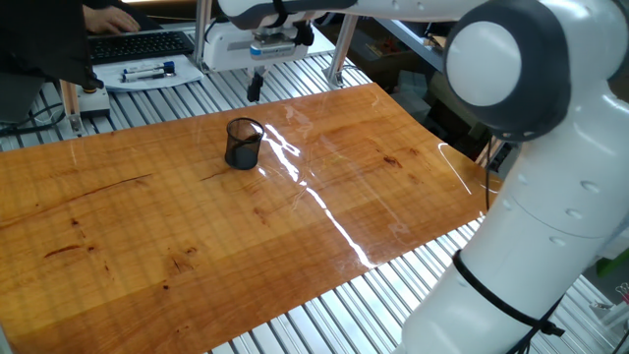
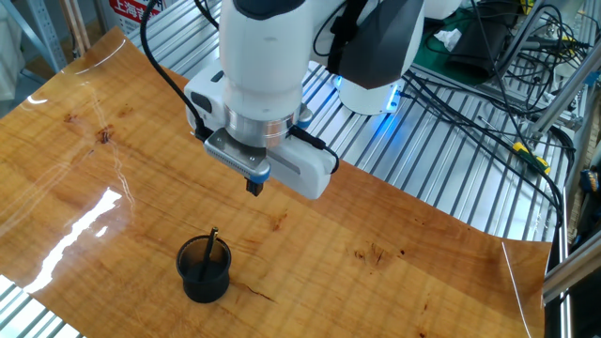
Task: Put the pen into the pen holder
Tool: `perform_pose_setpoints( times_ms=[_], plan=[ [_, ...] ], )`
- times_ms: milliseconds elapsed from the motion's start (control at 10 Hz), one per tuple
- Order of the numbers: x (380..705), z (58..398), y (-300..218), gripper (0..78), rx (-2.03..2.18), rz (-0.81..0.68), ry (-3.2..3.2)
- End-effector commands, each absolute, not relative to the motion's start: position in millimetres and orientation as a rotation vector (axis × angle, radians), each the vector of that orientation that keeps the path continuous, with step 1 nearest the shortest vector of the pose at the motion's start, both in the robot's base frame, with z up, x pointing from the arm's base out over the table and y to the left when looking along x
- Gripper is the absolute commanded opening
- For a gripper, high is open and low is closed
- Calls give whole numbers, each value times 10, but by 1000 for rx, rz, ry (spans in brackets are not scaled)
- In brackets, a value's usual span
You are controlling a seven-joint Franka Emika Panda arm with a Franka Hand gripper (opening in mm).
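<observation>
Gripper [image 2: 254, 187], our dark fingers together and empty, hangs above the round black mesh pen holder [image 2: 204, 269], where the slim black pen [image 2: 211, 244] leans.

Black mesh pen holder [image 2: 204, 270] below the white-bodied, dark-fingered gripper [image 2: 254, 187]; black pen [image 2: 211, 246] inside; glossy orange-brown wood-grain table [image 2: 84, 178].

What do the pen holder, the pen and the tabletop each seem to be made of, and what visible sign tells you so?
Pen holder: probably metal mesh, matt black; light passes through its walls under a solid rim.
Pen: likely black plastic, though too slim to be sure.
Tabletop: wood or wood-look laminate, glossy; grain, knots and bright streaks of reflected light show.
</observation>
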State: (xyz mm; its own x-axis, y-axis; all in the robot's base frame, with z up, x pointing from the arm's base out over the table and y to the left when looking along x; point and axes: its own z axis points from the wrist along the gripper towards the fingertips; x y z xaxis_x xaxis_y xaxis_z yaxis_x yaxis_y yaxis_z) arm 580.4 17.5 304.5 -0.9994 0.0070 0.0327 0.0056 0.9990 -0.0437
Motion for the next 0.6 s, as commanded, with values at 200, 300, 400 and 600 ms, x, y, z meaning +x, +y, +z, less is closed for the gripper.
perform_pose_setpoints(
  times_ms=[200, 300, 400, 600],
  plan=[
    [5811, 3055, 181, 11, 16, 64, -3112],
    [5811, 3054, 182, 11, 23, 65, -3111],
    [5814, 3047, 187, 11, 30, 66, -3112],
    [5820, 3034, 194, 11, 31, 66, -3110]
  ],
)
